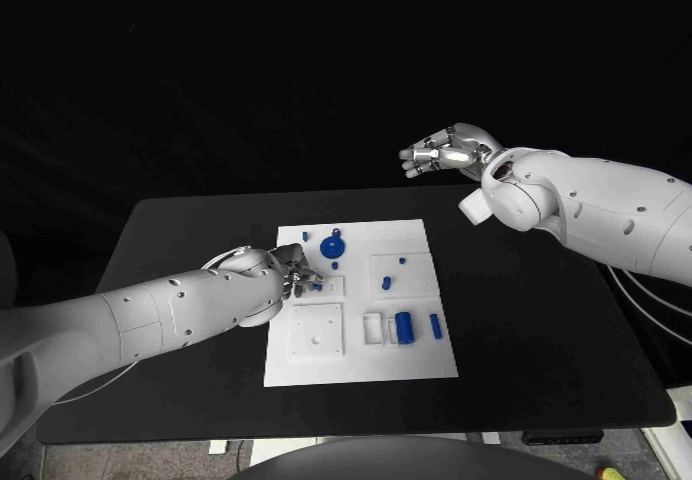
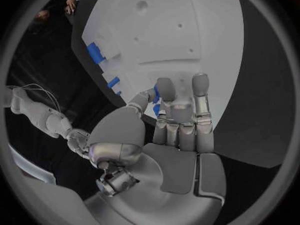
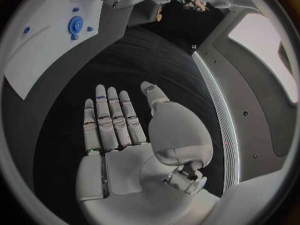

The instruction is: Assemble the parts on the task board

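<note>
White flat task board [image 1: 361, 340]: small blue parts [image 1: 405, 326] beyond left hand [image 1: 289, 272], whose fingertips pinch one; right hand [image 1: 447, 150] raised apart, fingers spread, empty.

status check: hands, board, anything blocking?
Left hand at the board's left edge, fingertips on a small blue part. Right hand open, raised beyond the table's far edge. Nothing blocking.
</note>
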`<state>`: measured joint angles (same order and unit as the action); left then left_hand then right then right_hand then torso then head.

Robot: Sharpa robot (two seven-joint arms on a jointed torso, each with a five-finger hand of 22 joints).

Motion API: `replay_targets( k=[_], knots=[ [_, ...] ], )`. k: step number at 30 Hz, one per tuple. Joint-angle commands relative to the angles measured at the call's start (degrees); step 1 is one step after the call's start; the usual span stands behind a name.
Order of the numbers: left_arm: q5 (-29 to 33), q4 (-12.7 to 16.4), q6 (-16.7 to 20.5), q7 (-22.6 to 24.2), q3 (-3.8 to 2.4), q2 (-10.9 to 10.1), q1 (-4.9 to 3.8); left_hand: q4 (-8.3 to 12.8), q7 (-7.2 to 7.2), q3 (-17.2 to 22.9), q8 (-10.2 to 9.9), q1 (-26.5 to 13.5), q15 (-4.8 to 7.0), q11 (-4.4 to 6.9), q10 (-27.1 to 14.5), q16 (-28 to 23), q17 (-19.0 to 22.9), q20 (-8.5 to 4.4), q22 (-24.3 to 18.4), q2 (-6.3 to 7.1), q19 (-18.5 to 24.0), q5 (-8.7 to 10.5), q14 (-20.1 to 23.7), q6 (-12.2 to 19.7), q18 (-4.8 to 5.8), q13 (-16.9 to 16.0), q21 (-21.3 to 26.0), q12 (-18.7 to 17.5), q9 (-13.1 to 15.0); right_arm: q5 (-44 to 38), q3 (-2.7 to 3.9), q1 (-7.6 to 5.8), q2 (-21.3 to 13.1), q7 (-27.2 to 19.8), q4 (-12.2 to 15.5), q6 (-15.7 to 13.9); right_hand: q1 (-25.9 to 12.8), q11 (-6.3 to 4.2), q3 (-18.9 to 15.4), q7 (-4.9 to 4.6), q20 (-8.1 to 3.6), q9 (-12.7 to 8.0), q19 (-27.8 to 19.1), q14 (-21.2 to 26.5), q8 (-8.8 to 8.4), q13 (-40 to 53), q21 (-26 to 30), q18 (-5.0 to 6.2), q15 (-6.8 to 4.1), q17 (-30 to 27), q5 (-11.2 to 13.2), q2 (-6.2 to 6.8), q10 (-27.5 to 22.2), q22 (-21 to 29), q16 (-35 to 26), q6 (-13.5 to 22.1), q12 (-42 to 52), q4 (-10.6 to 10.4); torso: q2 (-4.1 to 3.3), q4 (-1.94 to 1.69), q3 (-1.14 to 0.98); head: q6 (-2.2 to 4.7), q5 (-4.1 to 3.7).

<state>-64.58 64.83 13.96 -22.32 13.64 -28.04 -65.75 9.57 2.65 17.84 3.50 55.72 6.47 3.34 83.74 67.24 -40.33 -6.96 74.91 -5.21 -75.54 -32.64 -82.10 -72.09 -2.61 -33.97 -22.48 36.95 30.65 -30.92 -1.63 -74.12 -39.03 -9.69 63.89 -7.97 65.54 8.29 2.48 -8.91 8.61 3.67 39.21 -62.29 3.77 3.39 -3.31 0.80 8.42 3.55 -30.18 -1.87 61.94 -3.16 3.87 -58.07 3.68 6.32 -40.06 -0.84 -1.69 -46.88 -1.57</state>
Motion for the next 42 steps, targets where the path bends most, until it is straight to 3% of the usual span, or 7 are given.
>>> replay_targets(
  k=[1, 30, 42],
  knots=[
    [0.08, 0.29, -1.49, -0.11, -0.02, 0.0, 0.04, 3.21, -3.38, 3.46, 0.2, 1.69, 0.19, 1.12, 0.62, 0.21, -0.05, 0.42, 1.07, -0.9, 0.02, -0.17, -0.01, -3.78, -0.42, -0.05, -0.39, -0.24, 0.04, -0.34, 0.03, 0.07, 0.06, -0.35, -0.03, 1.02, -0.04, -0.07, -0.11, 0.15, -0.11, -0.09, 0.4, -0.55, -0.21, -0.07, 0.03, 0.0, -0.05, -0.06, -0.08, 0.17, 0.43, 0.0, -0.23, -0.31, -0.28, -0.26, 0.01, 0.03, 0.03, -0.09, 0.02],
    [-0.03, -0.06, -0.93, -0.02, -0.02, 0.29, 0.08, 3.21, -3.36, 3.5, 0.2, 1.66, 0.16, 1.1, 0.63, 0.18, 0.23, 0.42, 1.04, -0.98, 0.08, 0.18, 0.05, -3.72, -0.41, -0.49, -0.44, -0.51, 0.02, -0.34, 0.03, 0.2, 0.13, -0.39, -0.1, 1.05, -0.04, -0.07, -0.11, 0.15, -0.11, -0.09, 0.4, -0.55, -0.21, -0.07, 0.03, 0.0, -0.05, -0.06, -0.08, 0.17, 0.43, 0.0, -0.23, -0.31, -0.28, -0.26, 0.01, 0.02, 0.0, -0.09, -0.14],
    [-3.05, 0.31, 0.7, 1.0, -0.02, 0.23, 0.09, 3.11, -3.36, 3.46, 0.2, 1.81, 0.17, 1.1, 0.64, 0.15, 0.37, 0.42, 1.03, -0.95, 0.05, 0.15, 0.04, -3.7, -0.4, -0.66, -0.42, -0.62, 0.03, -0.34, 0.03, 0.21, 0.15, -0.34, -0.16, 1.08, -0.08, -0.08, -0.04, 0.15, -0.11, -0.09, 0.37, -0.57, -0.22, -0.07, 0.04, 0.0, -0.06, -0.06, -0.06, 0.17, 0.46, 0.0, -0.23, -0.35, -0.27, -0.41, -0.01, -0.01, 0.02, -0.19, -0.19]
  ],
)
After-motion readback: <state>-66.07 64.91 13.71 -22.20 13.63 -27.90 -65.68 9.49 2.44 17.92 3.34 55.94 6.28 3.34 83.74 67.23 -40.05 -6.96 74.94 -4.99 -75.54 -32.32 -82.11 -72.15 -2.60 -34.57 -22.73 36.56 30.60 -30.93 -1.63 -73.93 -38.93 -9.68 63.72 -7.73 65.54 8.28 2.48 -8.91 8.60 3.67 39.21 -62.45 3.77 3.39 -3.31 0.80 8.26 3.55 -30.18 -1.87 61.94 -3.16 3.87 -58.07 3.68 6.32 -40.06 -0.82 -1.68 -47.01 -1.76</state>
